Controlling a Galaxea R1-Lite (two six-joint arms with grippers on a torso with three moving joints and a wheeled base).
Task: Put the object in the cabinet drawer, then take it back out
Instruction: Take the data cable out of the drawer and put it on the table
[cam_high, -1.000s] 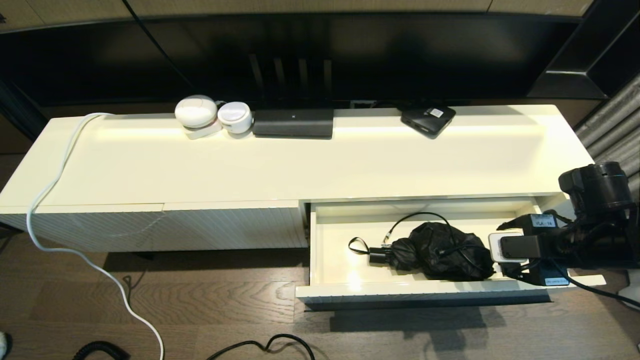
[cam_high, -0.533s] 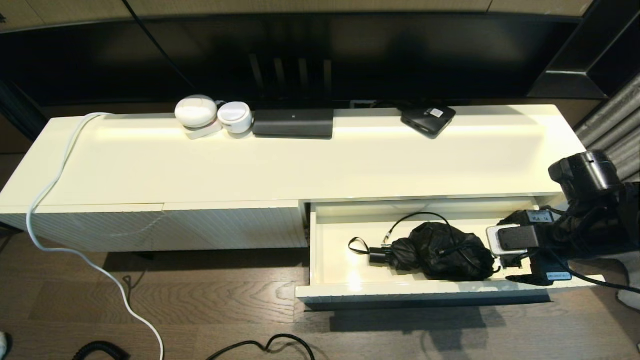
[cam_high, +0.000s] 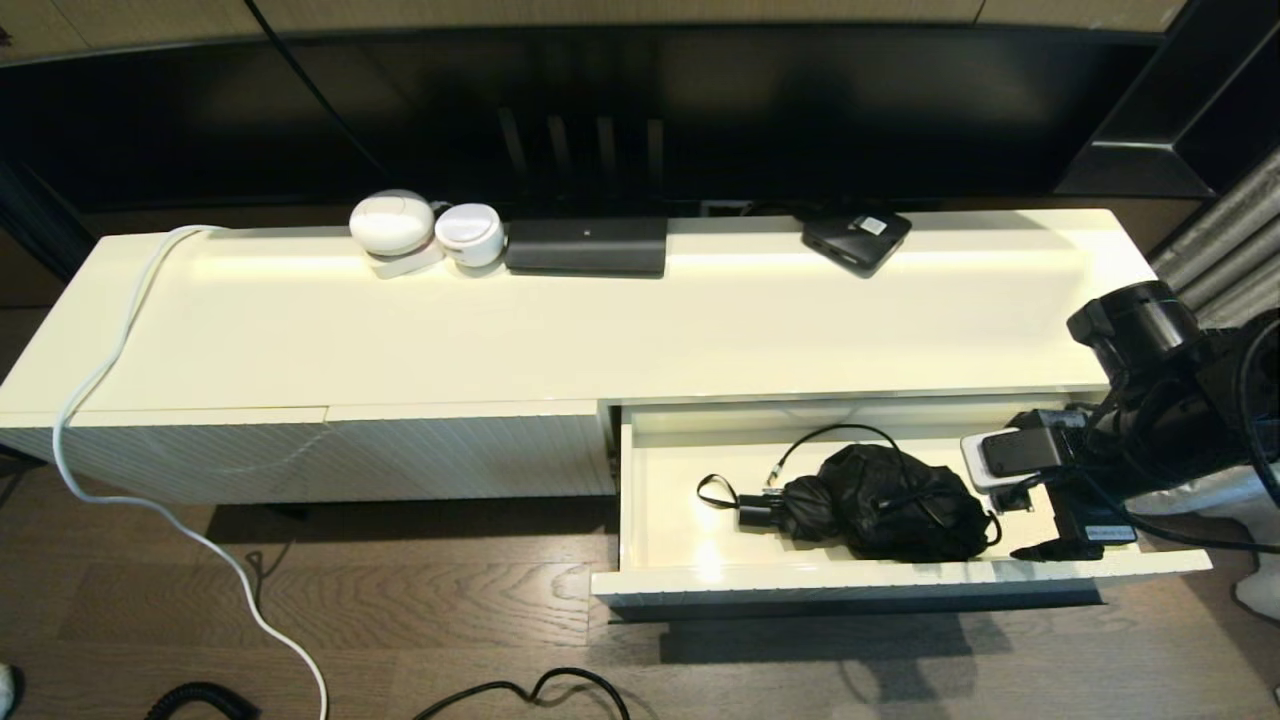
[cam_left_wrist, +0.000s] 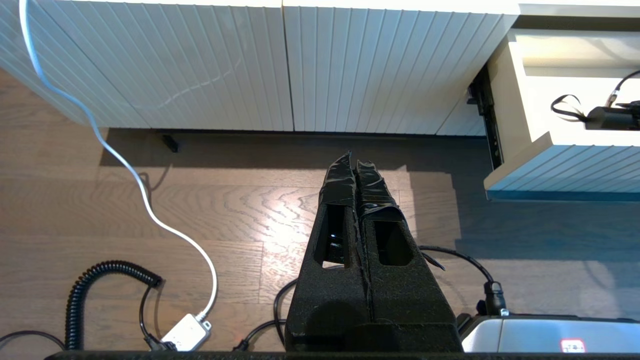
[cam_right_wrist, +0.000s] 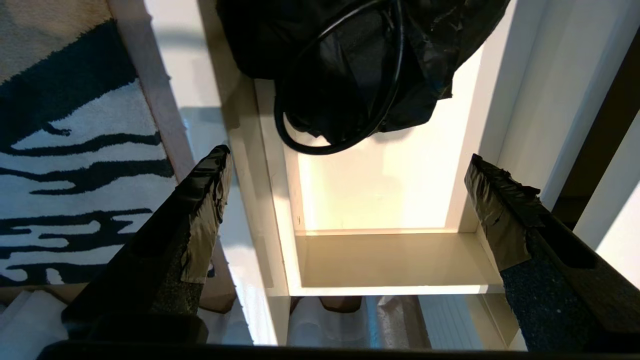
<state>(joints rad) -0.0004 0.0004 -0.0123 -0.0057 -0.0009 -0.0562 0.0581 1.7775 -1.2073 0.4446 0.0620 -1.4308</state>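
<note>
White cable ran over the cabinet's left end and down to the floor. Along the cabinet top's back edge, left to right: two white round devices, touching; a flat black box just beside them; a small black box further right.

Left hand hung over the floor in front of the closed ribbed panels, fingers pressed together, nothing between them. It did not appear in the head view.

Drawer was pulled out at the cabinet's right front. The object, a black bag with a black cord looped round it, lay inside on the drawer floor, right of centre and nearer the front wall. A small strap loop and plug end stuck out of it toward the drawer's left.

Right hand was over the drawer's right end, just beside the bag and apart from it. Fingers stood spread wide with nothing between them; in the wrist view one sat over the drawer's front wall, the other toward the back wall. A patterned rug showed past the drawer front.
</note>
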